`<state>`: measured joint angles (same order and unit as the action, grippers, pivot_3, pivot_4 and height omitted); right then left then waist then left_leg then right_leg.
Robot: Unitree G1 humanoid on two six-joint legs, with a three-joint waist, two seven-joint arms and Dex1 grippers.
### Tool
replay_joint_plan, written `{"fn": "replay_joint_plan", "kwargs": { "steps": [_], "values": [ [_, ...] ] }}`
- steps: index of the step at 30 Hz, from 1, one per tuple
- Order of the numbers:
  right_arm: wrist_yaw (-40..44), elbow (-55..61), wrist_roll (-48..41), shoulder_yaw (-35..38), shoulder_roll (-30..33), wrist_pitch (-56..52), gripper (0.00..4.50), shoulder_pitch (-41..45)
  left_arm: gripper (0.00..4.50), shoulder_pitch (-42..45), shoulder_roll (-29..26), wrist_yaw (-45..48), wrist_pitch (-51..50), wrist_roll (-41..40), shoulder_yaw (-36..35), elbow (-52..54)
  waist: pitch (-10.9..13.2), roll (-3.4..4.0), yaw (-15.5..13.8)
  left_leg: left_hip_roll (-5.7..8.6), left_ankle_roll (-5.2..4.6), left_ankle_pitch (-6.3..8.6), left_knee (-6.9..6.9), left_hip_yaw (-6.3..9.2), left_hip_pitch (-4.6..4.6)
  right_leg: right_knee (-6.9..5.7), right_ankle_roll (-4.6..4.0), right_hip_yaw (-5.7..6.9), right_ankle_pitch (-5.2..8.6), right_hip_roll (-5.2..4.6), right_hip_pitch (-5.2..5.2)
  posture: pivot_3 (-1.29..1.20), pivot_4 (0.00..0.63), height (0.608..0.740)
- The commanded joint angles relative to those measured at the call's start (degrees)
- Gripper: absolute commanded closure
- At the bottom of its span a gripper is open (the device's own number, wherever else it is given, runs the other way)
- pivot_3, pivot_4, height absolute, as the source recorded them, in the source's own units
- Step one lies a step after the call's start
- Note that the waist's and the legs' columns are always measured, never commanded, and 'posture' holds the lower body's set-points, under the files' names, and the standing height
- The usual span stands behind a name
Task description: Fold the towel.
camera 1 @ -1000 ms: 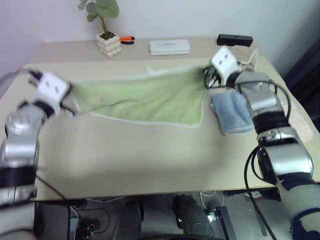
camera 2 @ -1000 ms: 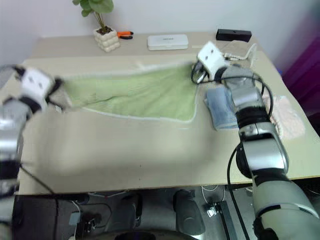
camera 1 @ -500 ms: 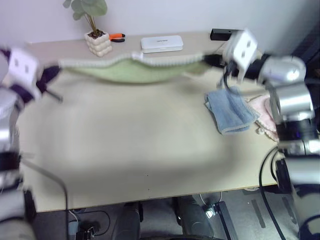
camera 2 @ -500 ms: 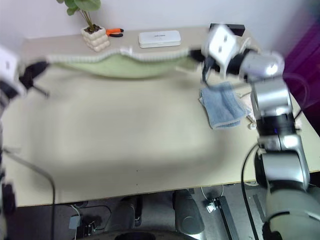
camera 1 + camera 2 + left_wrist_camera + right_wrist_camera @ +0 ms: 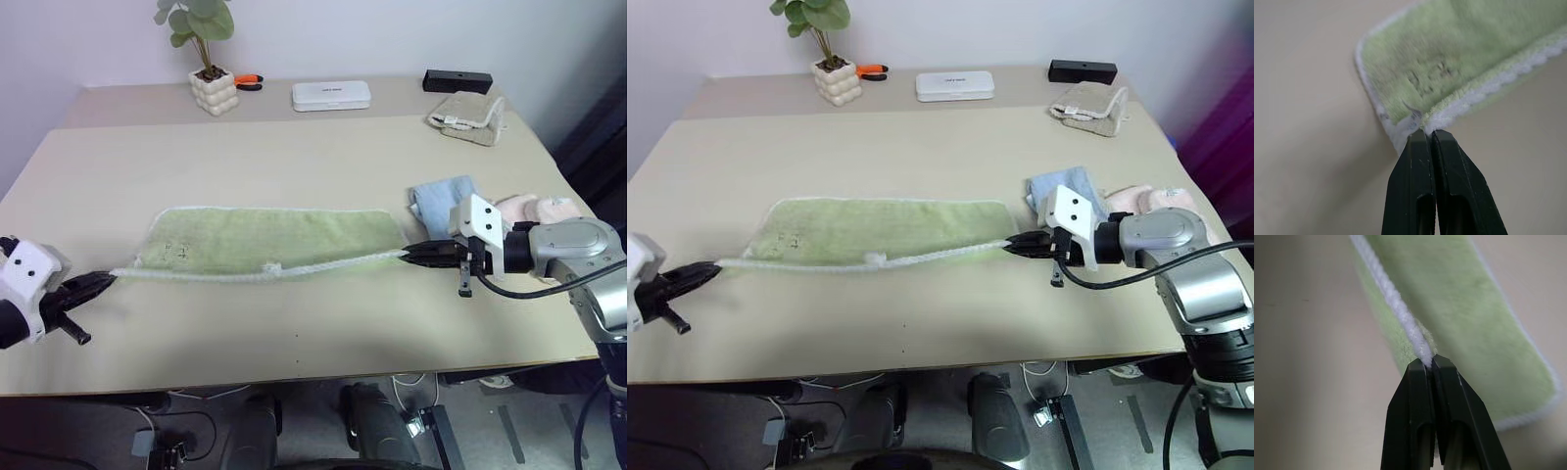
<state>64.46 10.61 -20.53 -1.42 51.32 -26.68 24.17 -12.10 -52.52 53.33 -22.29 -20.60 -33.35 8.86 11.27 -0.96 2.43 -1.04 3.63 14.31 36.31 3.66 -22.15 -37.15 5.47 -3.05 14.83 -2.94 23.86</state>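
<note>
Now the green towel's far part lies on the table (image 5: 294, 157), its white edge, swung over from the far side, stretched between left gripper (image 5: 106, 278) and right gripper (image 5: 407, 257), both clamped on corners: first fold not yet laid.

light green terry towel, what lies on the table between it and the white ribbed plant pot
Nothing: in the left eye view, bare tan table separates the light green terry towel from the white ribbed plant pot.
</note>
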Motion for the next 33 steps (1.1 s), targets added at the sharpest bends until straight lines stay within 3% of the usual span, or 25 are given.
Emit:
{"fn": "replay_joint_plan", "kwargs": {
  "steps": [1, 11, 16, 21, 25, 30, 31, 33],
  "values": [
    [-5.21, -5.22, 5.43, -1.52, -3.0, 4.14, 4.45, 4.55, 4.5, 6.6, -0.5, -3.06, 3.89, 3.31, 4.3, -4.14, 0.0, 0.0, -0.04, -0.01, 0.0, 0.0, 0.01, 0.01, -0.02, 0.0, -0.01, 0.0, -0.01, 0.01, 0.02, 0.0, 0.15, 0.737],
    [-10.76, -21.12, 14.45, -5.8, -9.81, 10.94, 4.45, 12.08, 4.5, 34.84, 2.97, -8.22, 14.96, 12.9, 20.25, -30.78, -0.02, -0.03, -0.01, 0.02, 0.01, -0.01, -0.03, 0.0, -0.28, -0.06, 0.34, 0.0, -0.21, 0.0, 0.32, 0.0, 0.15, 0.737],
    [-12.75, -26.56, 16.68, -6.38, -12.38, 13.48, 4.45, 13.82, 4.5, 43.82, 5.59, -9.17, 20.48, 16.0, 24.77, -42.77, -0.02, -0.03, 0.15, 0.02, 0.01, -0.01, -0.06, -0.01, -0.28, -0.12, 0.34, -0.01, -0.21, 0.02, 0.39, 0.0, 0.15, 0.737],
    [-14.94, -27.9, 17.77, -5.81, -14.54, 14.77, 4.45, 14.07, 4.5, 45.63, 6.27, -8.42, 21.94, 16.32, 25.64, -47.78, -0.02, -0.04, 0.26, 0.02, 0.01, -0.01, -0.07, 0.0, -0.29, -0.14, 0.34, -0.01, -0.21, 0.02, 0.42, 0.0, 0.15, 0.737],
    [-16.38, -27.53, 17.71, -5.1, -15.88, 14.86, 3.12, 14.03, 3.08, 45.05, 6.31, -9.55, 20.94, 15.82, 24.74, -48.6, -0.02, -0.04, 0.1, 0.02, 0.01, -0.01, -0.05, 0.01, -0.3, -0.2, 0.34, -0.01, -0.21, 0.02, 0.44, 0.0, 0.15, 0.737],
    [-22.35, -24.39, 19.75, -2.63, -14.69, 16.1, 0.57, 12.46, 0.54, 40.58, 5.78, -15.18, 19.49, 15.07, 21.12, -45.13, -0.02, -0.04, 0.08, 0.02, 0.01, -0.01, -0.06, 0.01, -0.3, -0.21, 0.34, -0.01, -0.21, 0.01, 0.44, 0.0, 0.15, 0.737],
    [-22.65, -23.57, 19.91, -2.32, -14.29, 16.09, 0.56, 11.98, 0.05, 39.92, 5.87, -15.92, 18.82, 14.62, 20.37, -44.37, -0.02, -0.04, 0.06, 0.02, 0.01, -0.01, -0.06, 0.01, -0.3, -0.21, 0.34, -0.01, -0.21, 0.0, 0.44, 0.0, 0.15, 0.737],
    [-22.76, -20.81, 19.2, -1.19, -13.67, 14.62, 0.56, 10.56, 0.05, 38.13, 6.6, -16.1, 17.33, 12.04, 17.99, -41.02, -0.03, -0.04, 0.05, 0.02, 0.01, -0.01, -0.07, 0.02, -0.3, -0.22, 0.34, -0.01, -0.21, 0.0, 0.46, 0.0, 0.15, 0.737]
  ]
}}
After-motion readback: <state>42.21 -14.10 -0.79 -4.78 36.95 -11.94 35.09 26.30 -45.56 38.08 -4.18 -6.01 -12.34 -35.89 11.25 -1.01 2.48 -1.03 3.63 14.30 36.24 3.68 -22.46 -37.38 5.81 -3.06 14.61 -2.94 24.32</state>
